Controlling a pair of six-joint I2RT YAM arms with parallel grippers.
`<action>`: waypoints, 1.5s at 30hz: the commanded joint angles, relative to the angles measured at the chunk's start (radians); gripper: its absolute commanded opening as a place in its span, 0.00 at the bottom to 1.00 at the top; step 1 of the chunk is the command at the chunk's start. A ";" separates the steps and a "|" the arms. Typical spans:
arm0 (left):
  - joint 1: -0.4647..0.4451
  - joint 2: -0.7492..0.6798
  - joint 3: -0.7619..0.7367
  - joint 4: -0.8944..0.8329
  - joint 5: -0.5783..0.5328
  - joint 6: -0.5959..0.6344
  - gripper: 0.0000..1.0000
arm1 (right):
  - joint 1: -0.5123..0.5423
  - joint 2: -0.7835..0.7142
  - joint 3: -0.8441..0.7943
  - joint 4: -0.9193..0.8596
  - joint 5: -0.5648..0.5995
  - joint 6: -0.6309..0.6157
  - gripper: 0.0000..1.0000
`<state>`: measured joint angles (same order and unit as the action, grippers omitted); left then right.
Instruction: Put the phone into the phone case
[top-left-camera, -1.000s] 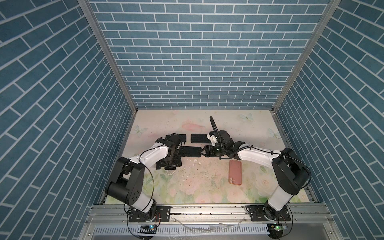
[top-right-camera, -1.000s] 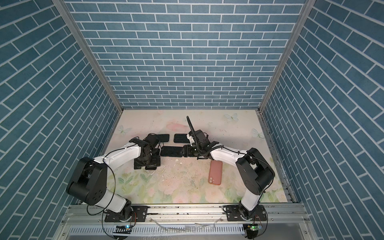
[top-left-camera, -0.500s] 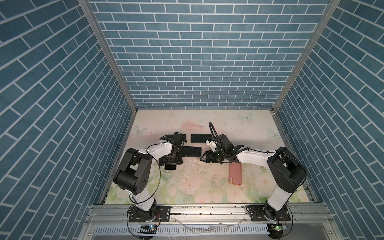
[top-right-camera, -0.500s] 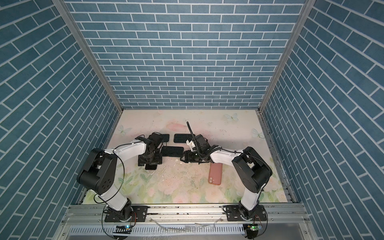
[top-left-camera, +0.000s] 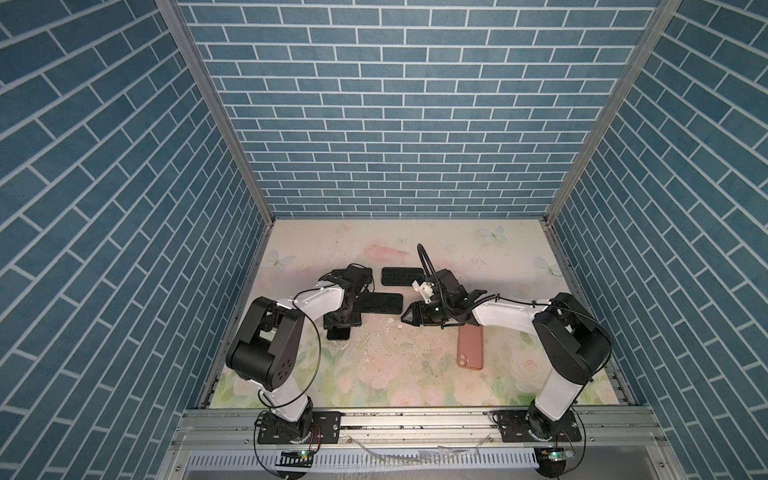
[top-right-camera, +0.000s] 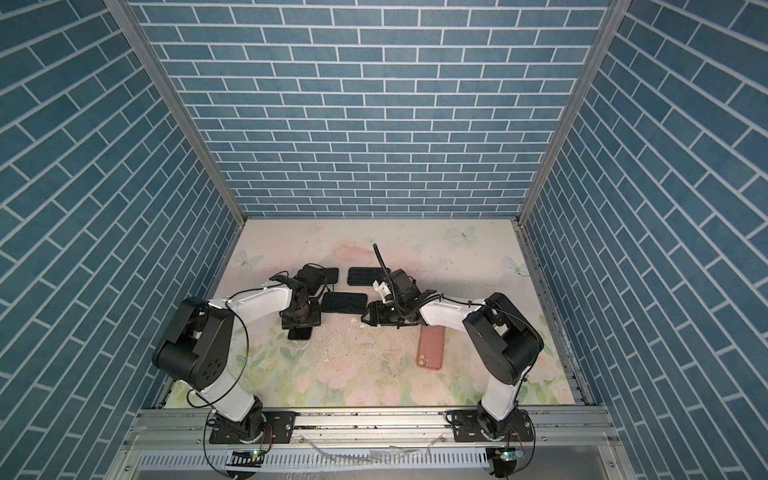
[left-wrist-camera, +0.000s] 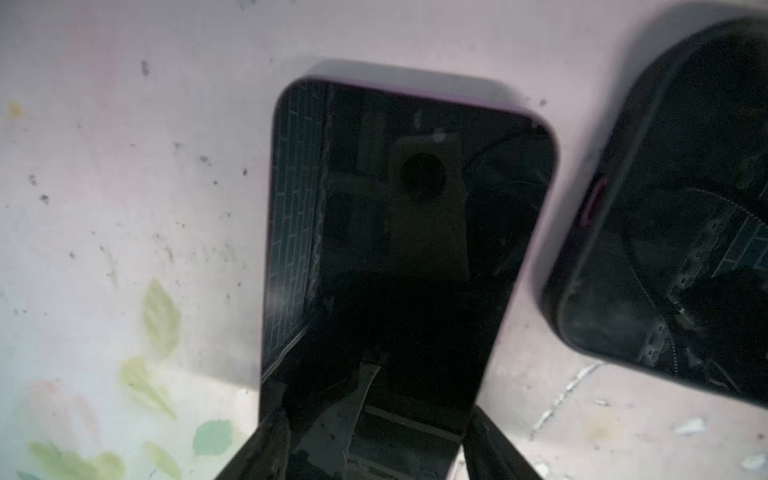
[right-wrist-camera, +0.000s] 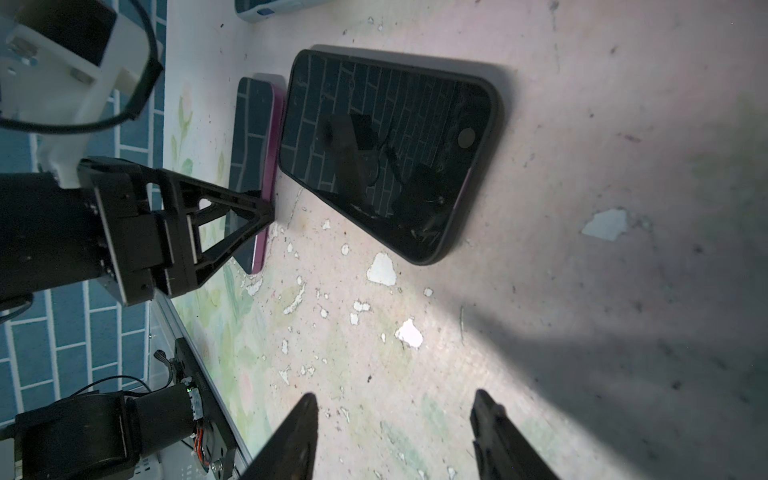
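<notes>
Moved: right gripper (top-left-camera: 406, 319) had drawn back from the black-cased phone (top-left-camera: 380, 303) toward the front rail (top-left-camera: 415, 419); left gripper (left-wrist-camera: 374, 415) had narrowed over the same spot.
Landmark: pink phone case (top-left-camera: 470, 347) lay flat on the floral mat (top-left-camera: 374, 374), camera cut-out at its near end, its far short edge under the right arm (top-left-camera: 503, 316).
Phone: purple-edged phone (left-wrist-camera: 407, 232) lay flat, screen up, well left of the case, mostly hidden under the left gripper in both top views.
Left grip: 2 fingers (left-wrist-camera: 262, 449) sat against the phone's 2 long edges near 1 short end, clamping it; the right wrist view showed 1 fingertip touching the purple edge.
Right grip: fingers stood parted with nothing between them, low over bare mat just left of the case's far end, tips pointing away from the case.
Edges: black-cased phone lay left of and behind the case, with a thin strip of mat between it and the gripped phone's far corner.
Open room: mat between the case and the gripped phone was bare except for white flecks (right-wrist-camera: 409, 332); 2 more dark phones (top-left-camera: 401, 275) lay farther left of and behind the case, close to the others.
</notes>
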<state>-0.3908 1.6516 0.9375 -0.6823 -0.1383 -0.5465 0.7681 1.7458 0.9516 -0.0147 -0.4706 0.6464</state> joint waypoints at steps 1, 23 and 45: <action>0.006 -0.064 -0.039 -0.028 -0.026 -0.024 0.64 | -0.010 -0.054 0.025 -0.048 0.033 -0.025 0.59; 0.016 -0.167 -0.049 -0.061 -0.022 0.121 1.00 | -0.163 -0.164 0.058 -0.084 -0.043 -0.027 0.59; 0.176 0.053 -0.021 0.043 0.175 0.215 0.88 | -0.192 -0.275 -0.027 -0.027 -0.065 -0.046 0.59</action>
<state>-0.2173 1.6573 0.9272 -0.6334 0.0315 -0.3412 0.5835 1.5066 0.9432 -0.0593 -0.5247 0.6304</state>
